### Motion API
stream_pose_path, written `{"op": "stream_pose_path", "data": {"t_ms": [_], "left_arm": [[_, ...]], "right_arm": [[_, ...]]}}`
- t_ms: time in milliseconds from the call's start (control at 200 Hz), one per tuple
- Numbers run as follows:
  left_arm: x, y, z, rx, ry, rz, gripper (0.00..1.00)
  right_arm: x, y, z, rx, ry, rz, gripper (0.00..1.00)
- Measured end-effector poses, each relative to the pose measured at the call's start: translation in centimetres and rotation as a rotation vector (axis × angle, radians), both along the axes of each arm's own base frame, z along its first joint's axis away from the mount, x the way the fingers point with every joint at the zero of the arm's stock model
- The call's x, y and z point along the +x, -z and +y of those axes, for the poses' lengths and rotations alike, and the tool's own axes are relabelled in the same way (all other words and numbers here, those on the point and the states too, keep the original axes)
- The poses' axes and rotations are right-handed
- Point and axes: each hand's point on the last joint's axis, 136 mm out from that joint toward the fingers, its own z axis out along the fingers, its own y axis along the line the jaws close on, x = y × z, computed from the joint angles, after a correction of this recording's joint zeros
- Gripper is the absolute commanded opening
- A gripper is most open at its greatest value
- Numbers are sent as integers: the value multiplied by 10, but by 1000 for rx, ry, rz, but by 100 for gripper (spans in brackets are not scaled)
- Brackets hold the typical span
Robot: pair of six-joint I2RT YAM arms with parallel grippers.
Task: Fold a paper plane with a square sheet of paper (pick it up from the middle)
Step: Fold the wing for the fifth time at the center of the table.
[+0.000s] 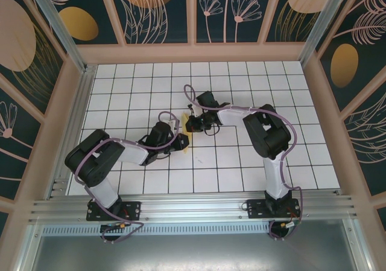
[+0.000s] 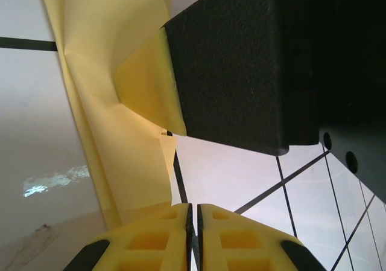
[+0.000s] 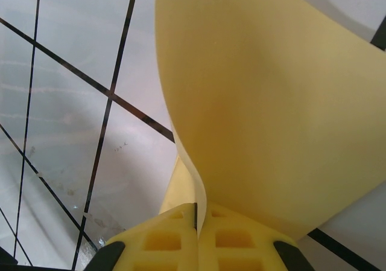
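The pale yellow square sheet of paper (image 1: 184, 144) hangs bent and creased between the two grippers near the middle of the table. My right gripper (image 3: 196, 219) is shut on the sheet of paper (image 3: 271, 102), which curls up out of its yellow fingers. My left gripper (image 2: 193, 223) is shut to a thin slit with bare table showing through. The paper (image 2: 102, 102) runs down just left of its left finger. A folded corner lies against the right arm's black gripper body (image 2: 241, 66). From above, the left gripper (image 1: 179, 139) and right gripper (image 1: 189, 126) nearly touch. The paper plane is out of view.
White gridded table (image 1: 241, 168) inside wooden walls (image 1: 193, 52). Aluminium rail (image 1: 193, 207) along the near edge by the arm bases. Both arms reach inward, elbows out toward the sides.
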Motion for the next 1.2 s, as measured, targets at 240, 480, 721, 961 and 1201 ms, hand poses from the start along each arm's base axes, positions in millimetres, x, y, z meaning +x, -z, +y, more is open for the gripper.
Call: {"op": "stream_pose_path", "data": {"t_ms": [240,480,721,961,1201], "left_arm": [[-2,10,-2,1,10,28,13],[-2,11,-6,-26,14,36,14],[0,5,-7,-47,7,29,21],[5,-13,14,-48,-99,-27,27],[18,-15,27,-53,-180,-25,27]], "right_arm": [[-1,3,-2,13,6,12,0],[0,3,-3,22,11,15,0],[0,4,-3,33,23,22,0],[1,5,-6,77,28,34,0],[1,5,-9,121,30,51,0]]}}
